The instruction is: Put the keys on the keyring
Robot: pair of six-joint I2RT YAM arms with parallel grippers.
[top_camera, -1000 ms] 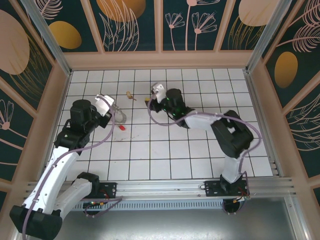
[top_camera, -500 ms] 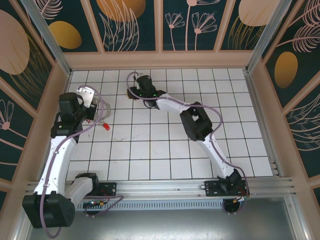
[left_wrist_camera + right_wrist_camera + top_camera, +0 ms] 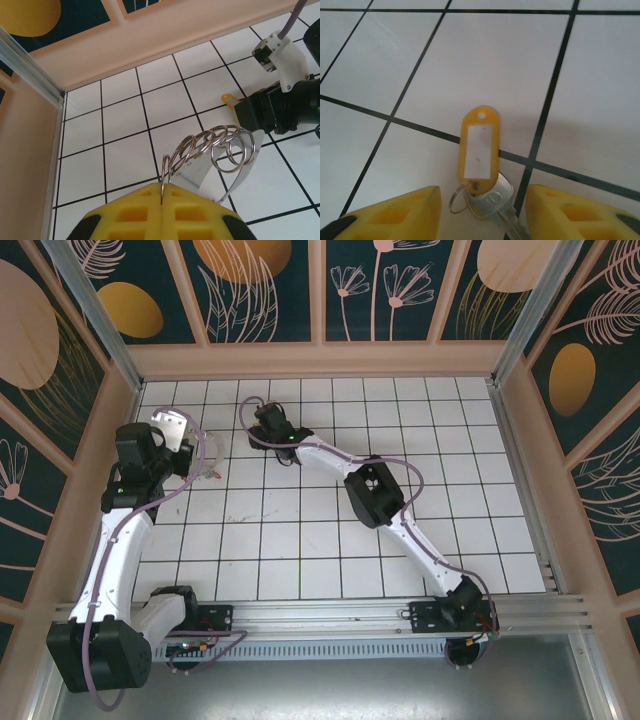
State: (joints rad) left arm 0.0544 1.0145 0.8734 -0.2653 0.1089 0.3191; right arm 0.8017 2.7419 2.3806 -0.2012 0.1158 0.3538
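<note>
White floor tiles with black seams lie under both arms. At the bottom of the left wrist view, the left pincer (image 3: 162, 186) is clenched on the keyring (image 3: 200, 142), whose silvery loops fan out toward 1 o'clock. The right pincer (image 3: 482, 212) stands released, its yellow fingers (image 3: 395, 215) at about 8 and 4 o'clock of a key (image 3: 492, 200). The key lies flat between them, touching neither, and its yellow tag (image 3: 478, 150) points to 12 o'clock.

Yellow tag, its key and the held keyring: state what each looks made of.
Yellow tag: glossy plastic, likely, with a white paper-like insert. Key: silvery metal, smooth sheen. Keyring: polished steel-like wire, bright reflections along the loops.
</note>
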